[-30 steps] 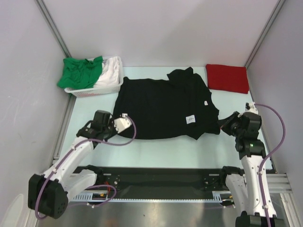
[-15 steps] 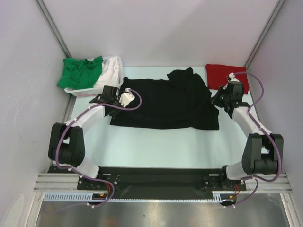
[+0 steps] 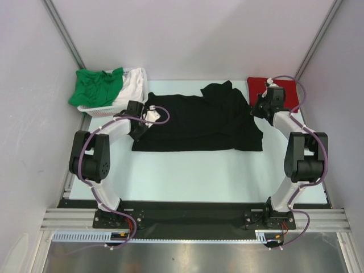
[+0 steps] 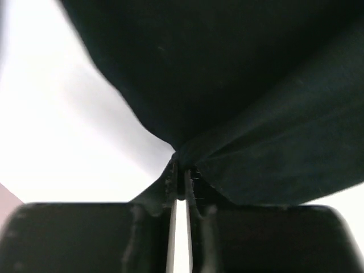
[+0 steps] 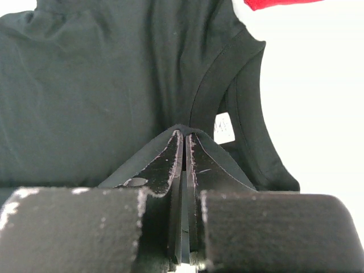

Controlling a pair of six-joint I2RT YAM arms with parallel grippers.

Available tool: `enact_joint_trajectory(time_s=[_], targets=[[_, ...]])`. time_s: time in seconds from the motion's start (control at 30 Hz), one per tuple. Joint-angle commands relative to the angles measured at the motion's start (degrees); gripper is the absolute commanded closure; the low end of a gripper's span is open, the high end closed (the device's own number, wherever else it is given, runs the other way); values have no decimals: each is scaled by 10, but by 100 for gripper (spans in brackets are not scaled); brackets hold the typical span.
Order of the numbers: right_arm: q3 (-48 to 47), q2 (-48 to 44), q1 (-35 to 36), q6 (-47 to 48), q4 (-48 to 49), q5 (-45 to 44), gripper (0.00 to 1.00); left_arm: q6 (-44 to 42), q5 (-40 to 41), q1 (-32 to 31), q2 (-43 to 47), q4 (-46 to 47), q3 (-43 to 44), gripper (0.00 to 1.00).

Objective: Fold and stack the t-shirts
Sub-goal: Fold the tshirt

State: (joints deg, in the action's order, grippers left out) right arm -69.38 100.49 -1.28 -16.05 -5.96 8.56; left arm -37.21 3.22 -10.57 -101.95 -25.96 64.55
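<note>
The black t-shirt [image 3: 199, 125] lies partly folded across the middle of the table. My left gripper [image 3: 140, 126] is at its left edge. In the left wrist view the gripper [image 4: 181, 165] is shut on a pinch of the black cloth [image 4: 256, 85]. My right gripper [image 3: 257, 109] is at the shirt's right edge by the sleeve. In the right wrist view it [image 5: 185, 136] is shut, with the black cloth [image 5: 85, 85] drawn round its tips. The red t-shirt [image 3: 286, 90] lies folded at the back right. The green t-shirt [image 3: 94, 85] and the white t-shirt [image 3: 132, 85] lie in the basket.
The white plastic basket [image 3: 114, 109] stands at the back left, close to my left arm. Grey walls close in the table on the left, back and right. A white label [image 5: 224, 128] shows on the black shirt. A corner of the red shirt [image 5: 273, 3] shows in the right wrist view.
Both grippers have carried the black shirt's near edge away from the arms part of the way to its far side, folding part of it over. The white label seen from above is now covered.
</note>
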Motion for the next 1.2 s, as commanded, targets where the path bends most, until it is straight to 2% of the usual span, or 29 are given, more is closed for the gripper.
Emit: enact_joint_trajectory(time_s=[0.0,0.07,0.1,0.13,0.2,0.23,0.3,0.37,0.47,0.5,0.53,0.63,0.77,0.97,1.1,1.17], targets=[[-40,15,2,15,8,0,100,43,25,5,-4,20,37,87],[-50,29,3,16,8,-6,83,59,62,7,-3,42,43,72],[-58,34,3,18,6,-12,75,76,73,8,-3,63,45,61],[-81,48,3,21,-13,-14,62,85,80,11,-2,72,53,56],[-119,59,2,23,-54,-47,54,112,102,13,-1,81,69,46],[-151,61,2,20,-103,-66,50,121,106,13,1,79,87,44],[-160,47,-2,10,-137,-117,49,142,108,14,16,70,102,38],[-130,1,-16,-6,-156,-118,48,148,103,13,30,68,111,36],[-48,-53,-35,-31,-173,-107,46,139,72,13,59,53,94,37],[-25,-84,-37,-38,-177,-98,45,120,38,12,69,48,79,39],[-5,-100,-41,-44,-180,-91,40,105,23,6,94,49,38,41],[71,-141,-46,-66,-189,-50,37,16,-49,-10,146,46,-61,44],[136,-160,-48,-79,-191,-15,37,-84,-54,-27,186,61,-159,41],[200,-152,-49,-98,-152,-13,41,-128,-18,-28,157,107,-194,34],[217,-134,-56,-94,-142,-17,43,-129,-7,-28,119,138,-191,35],[231,-126,-66,-95,-121,-20,48,-125,-2,-29,102,155,-196,39]])
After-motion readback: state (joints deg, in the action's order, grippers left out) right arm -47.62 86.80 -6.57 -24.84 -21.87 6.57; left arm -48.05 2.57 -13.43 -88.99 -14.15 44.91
